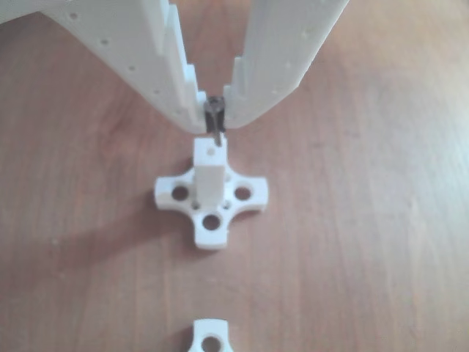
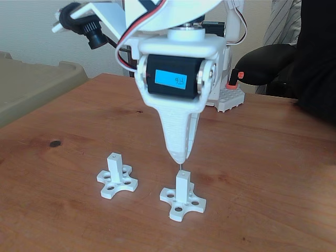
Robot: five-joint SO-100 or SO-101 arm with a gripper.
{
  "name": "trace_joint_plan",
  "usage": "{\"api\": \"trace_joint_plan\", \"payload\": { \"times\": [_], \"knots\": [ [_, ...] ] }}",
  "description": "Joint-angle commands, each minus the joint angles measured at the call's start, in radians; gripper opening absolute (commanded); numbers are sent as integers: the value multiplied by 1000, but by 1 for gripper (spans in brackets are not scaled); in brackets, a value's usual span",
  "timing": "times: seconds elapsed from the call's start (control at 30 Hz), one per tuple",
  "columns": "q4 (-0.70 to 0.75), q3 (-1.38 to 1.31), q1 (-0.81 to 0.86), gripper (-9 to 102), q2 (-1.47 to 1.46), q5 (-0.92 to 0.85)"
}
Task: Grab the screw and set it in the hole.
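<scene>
Table (image 2: 273, 173) of reddish-brown wood, wide and flat, bearing everything else. Arm (image 2: 173, 73) of white plastic, hanging over the middle of the table in the fixed view, with a black motor and a blue label on its front, red and white wires looping above. Dark sleeve (image 2: 315, 58) of a person at the right edge of the fixed view, well back from the arm. Small black camera (image 2: 92, 32) mounted at the upper left of the arm. Gripper (image 1: 215, 121) pointing straight down, two white fingers (image 1: 165, 66) tapering to a close point, pressed together on the screw. Two white posts with cross-shaped bases on the table: one (image 2: 116, 177) standing off to the left in the fixed view, apart from the gripper; the other (image 2: 182, 197) directly under the fingertips. Same near post (image 1: 210, 187) seen from above in the other view, round holes in each base arm. Part of another cross-shaped base (image 1: 211, 337) at the bottom edge of the other view. Dark round spot (image 2: 54, 143) on the wood at the left of the fixed view. Screw (image 1: 216, 130), thin and grey, pinched at its upper end, hanging upright, tip just above the post top. Hole (image 1: 212, 152), tiny and dark, in the square top face of the post, just below and beside the screw tip; contact between tip and hole impossible to tell.
</scene>
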Motion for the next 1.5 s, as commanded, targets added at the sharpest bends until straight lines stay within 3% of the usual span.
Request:
{"api": "trace_joint_plan", "payload": {
  "times": [0.0, 1.47],
  "knots": [
    [-9, -11, -5, -4, 37, -6],
    [-31, 3, -12, -4, 8, -9]
  ]
}}
